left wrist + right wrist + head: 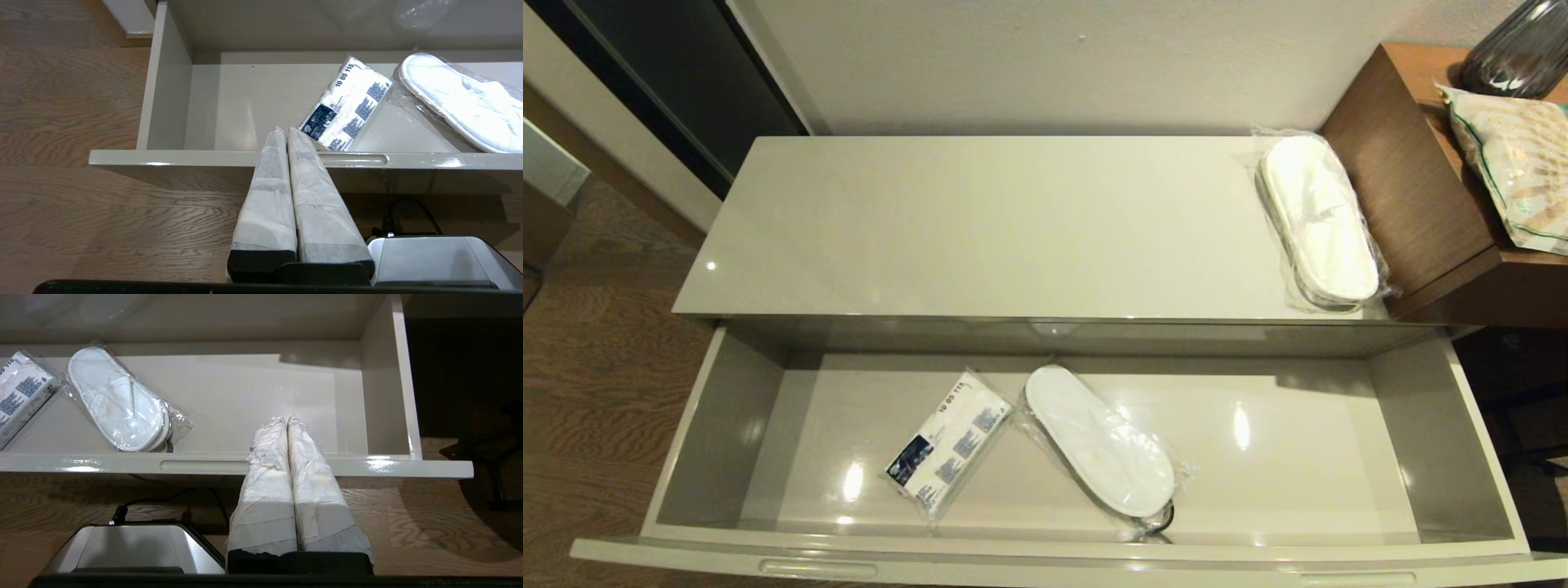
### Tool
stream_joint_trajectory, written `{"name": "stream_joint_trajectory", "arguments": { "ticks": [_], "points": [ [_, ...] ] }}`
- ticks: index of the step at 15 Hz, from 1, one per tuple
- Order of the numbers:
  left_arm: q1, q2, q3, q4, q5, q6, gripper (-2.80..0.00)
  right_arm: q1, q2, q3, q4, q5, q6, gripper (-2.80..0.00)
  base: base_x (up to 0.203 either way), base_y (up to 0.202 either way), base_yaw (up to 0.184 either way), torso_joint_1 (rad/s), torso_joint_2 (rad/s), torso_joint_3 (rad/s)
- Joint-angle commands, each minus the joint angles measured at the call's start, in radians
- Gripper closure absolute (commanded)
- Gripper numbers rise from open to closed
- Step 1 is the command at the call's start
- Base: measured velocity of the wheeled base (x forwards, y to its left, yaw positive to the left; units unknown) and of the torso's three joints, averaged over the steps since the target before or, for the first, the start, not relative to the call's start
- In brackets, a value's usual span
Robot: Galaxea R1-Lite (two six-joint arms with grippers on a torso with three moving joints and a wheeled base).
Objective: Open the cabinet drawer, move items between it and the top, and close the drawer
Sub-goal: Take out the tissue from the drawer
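Observation:
The wide beige-grey drawer [727, 425] stands pulled fully out below the glossy cream top [980, 229]. Inside it lie a white printed packet with a dark blue label [949, 443] and a plastic-wrapped white slipper [1099, 441], side by side near the middle. Another wrapped slipper pair [1319, 220] rests at the top's right end. My left gripper [285, 130] is shut and empty, hovering over the drawer's front edge [184, 157] close to the packet [347, 105]. My right gripper [286, 419] is also shut and empty, above the front edge [388, 467], right of the slipper [116, 400]. Neither arm shows in the head view.
A brown wooden desk [1409, 180] abuts the cabinet's right end, bearing a green-trimmed snack bag [1515, 167] and a dark glass vase [1519, 53]. Wood floor [596, 367] lies to the left. The robot's metal base [433, 261] sits under the drawer front.

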Motion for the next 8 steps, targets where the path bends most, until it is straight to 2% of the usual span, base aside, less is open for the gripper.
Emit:
{"name": "stream_joint_trajectory", "arguments": {
  "ticks": [1, 8],
  "points": [
    [0.0, 0.001, 0.0, 0.0, 0.0, 0.0, 0.0, 0.0, 0.006, 0.001, 0.0, 0.0, 0.0, 0.0, 0.0, 0.0, 0.0, 0.0, 0.0, 0.0],
    [0.0, 0.001, 0.0, 0.001, -0.003, 0.004, 0.0, 0.0, 0.004, 0.001, 0.0, 0.0, 0.0, 0.0, 0.0, 0.0, 0.0, 0.0, 0.0, 0.0]
  ]
}}
